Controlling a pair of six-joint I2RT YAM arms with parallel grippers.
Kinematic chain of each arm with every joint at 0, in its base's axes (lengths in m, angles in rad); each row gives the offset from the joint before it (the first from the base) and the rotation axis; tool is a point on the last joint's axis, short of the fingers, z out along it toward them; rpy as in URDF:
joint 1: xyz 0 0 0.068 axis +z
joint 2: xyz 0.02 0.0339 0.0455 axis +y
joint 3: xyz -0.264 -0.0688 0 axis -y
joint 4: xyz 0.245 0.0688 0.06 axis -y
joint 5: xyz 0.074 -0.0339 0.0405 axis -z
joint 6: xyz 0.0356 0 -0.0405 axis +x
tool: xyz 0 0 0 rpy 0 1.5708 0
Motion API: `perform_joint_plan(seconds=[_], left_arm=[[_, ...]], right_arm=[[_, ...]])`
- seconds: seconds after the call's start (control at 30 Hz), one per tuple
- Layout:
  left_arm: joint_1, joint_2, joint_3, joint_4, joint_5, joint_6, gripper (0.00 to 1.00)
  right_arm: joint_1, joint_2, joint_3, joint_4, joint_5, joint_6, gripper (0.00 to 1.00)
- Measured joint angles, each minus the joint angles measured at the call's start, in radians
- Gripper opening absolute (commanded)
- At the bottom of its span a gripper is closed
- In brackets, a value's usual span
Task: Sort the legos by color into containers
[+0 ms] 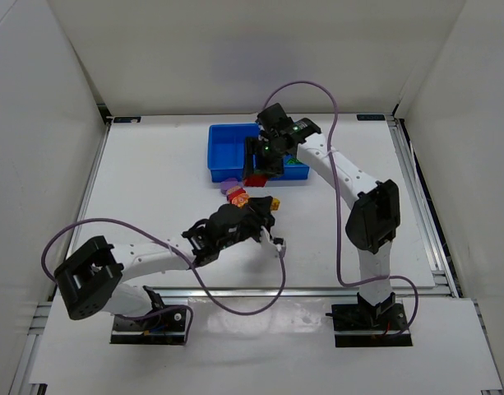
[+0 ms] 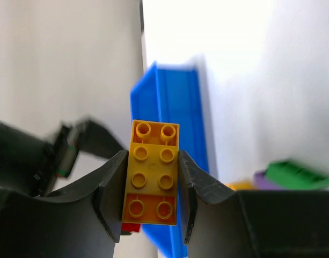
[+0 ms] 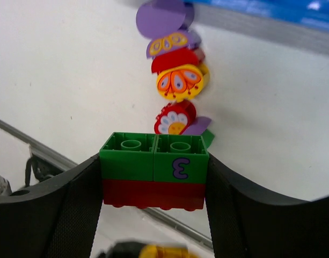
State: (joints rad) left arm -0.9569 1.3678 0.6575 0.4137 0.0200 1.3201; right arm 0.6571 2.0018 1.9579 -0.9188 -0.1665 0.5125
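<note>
Left side: your left claw [image 2: 152,185] is closed on a yellow block [image 2: 152,166], one finger pressed flat to each long side. The block's long axis runs straight out from the wrist, and its studded face is turned to the wrist camera. It is held off the bench [image 1: 153,189], near the middle. The tray [image 1: 227,148] lies ahead of this claw, toward the far edge of the bench. The coming move is therefore judged to be a forward carry across the near rim. The frames do not show which compartment takes yellow.

Middle: the loose legos [image 3: 177,80], rounded pieces in purple, red and yellow, lie in a close row on the bench. They sit just outside the tray's near rim, between the two claws.

Right side: your right claw [image 3: 153,180] grips a green-and-red stack [image 3: 153,161], green layer above red, across its long axis with a finger on each end. It hangs at the tray's near rim, so this arm is the nearer to the compartments. The stack joins two colours, so expect to split it before either part is placed.
</note>
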Motion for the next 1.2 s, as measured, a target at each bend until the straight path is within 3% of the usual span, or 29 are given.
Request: perform_joint_plan(seconds=[0.37,0.57,0.7,0.87,1.0,1.2], left_arm=[[-0.160,-0.081,0.024,-0.083,-0.088,-0.125,0.14],[-0.132,-0.109,0.254,-0.326,-0.177,-0.414,0.14],[-0.002,-0.148,0.457,-0.494,-0.146,-0.671,0.15],[0.287,-0.140,0.641,-0.656,-0.029,-1.039,0.14],[0.465,-0.043,0.744,-0.770,0.105,-1.268,0.11],[0.560,0.205,0.904,-0.933,0.279,-1.442,0.10]], right_arm=[[-0.052,0.011,0.009,0.040,0.049,0.000,0.00],[-0.107,-0.008,-0.058,0.078,0.083,-0.048,0.00],[-0.186,-0.094,-0.170,0.098,0.120,-0.104,0.00],[-0.232,-0.278,-0.294,0.154,0.164,-0.182,0.00],[-0.232,-0.412,-0.362,0.212,0.175,-0.260,0.00],[-0.232,-0.537,-0.468,0.293,0.130,-0.402,0.00]])
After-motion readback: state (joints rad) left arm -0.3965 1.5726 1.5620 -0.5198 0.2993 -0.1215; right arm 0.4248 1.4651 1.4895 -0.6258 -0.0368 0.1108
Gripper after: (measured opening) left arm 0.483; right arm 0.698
